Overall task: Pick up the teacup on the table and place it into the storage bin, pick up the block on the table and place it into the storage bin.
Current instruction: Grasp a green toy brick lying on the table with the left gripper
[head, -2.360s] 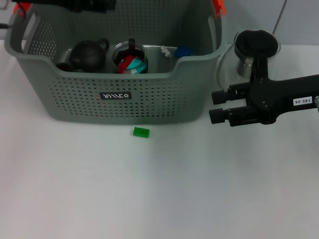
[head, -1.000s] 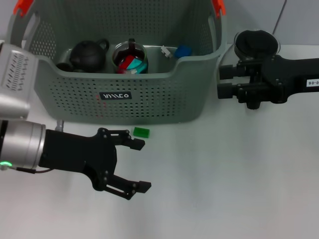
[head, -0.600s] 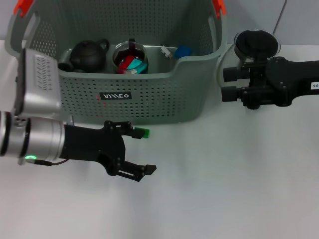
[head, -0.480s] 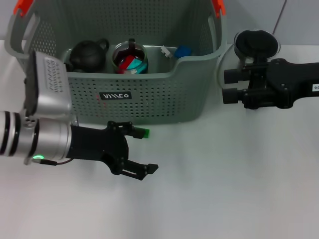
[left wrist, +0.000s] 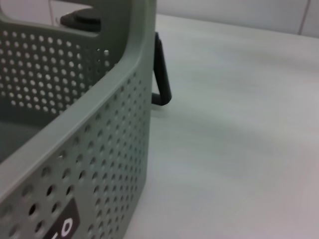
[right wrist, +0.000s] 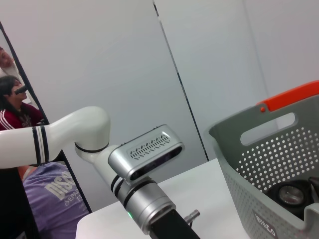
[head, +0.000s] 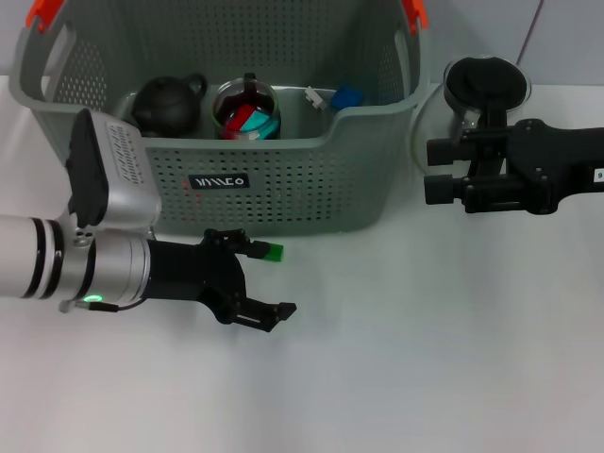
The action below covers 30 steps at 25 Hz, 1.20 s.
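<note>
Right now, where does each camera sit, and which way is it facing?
Head view: above, looking down at the storage bin, green block, left gripper and right gripper.
Left wrist view: low beside the bin wall; no fingers show.
Right wrist view: faces across at the left arm.
All three share the bin.

left arm (head: 66,269): silver-white, black bands, vented grey housing, green light | left gripper (head: 269,280): black, two thin fingers | right arm (head: 552,175): black, white label | right gripper (head: 436,169): black, stubby fingers
</note>
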Motion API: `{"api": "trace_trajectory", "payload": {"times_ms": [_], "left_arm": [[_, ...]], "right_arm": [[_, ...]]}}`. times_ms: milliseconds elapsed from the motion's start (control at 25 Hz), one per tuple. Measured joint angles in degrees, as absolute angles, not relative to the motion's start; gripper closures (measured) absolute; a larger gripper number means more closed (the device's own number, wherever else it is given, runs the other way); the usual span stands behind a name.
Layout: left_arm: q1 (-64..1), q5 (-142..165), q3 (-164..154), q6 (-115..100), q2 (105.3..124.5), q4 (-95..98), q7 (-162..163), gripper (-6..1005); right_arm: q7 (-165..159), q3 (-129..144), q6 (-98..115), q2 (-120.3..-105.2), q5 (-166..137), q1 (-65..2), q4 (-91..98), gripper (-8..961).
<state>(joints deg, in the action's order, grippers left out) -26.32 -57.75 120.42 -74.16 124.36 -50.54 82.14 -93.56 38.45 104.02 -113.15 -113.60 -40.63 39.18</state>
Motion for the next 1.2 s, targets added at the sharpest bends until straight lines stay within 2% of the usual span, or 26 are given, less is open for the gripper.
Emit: {"api": "trace_trajectory", "payload": {"times_ms": [1200], "left_arm": [[-27.5, -57.6, 118.6, -65.2, 124.36, -46.4, 86.2, 51]], "right_arm": [[-92.9, 38.1, 103.8, -113.46, -113.4, -40.6, 39.3, 272]]}}
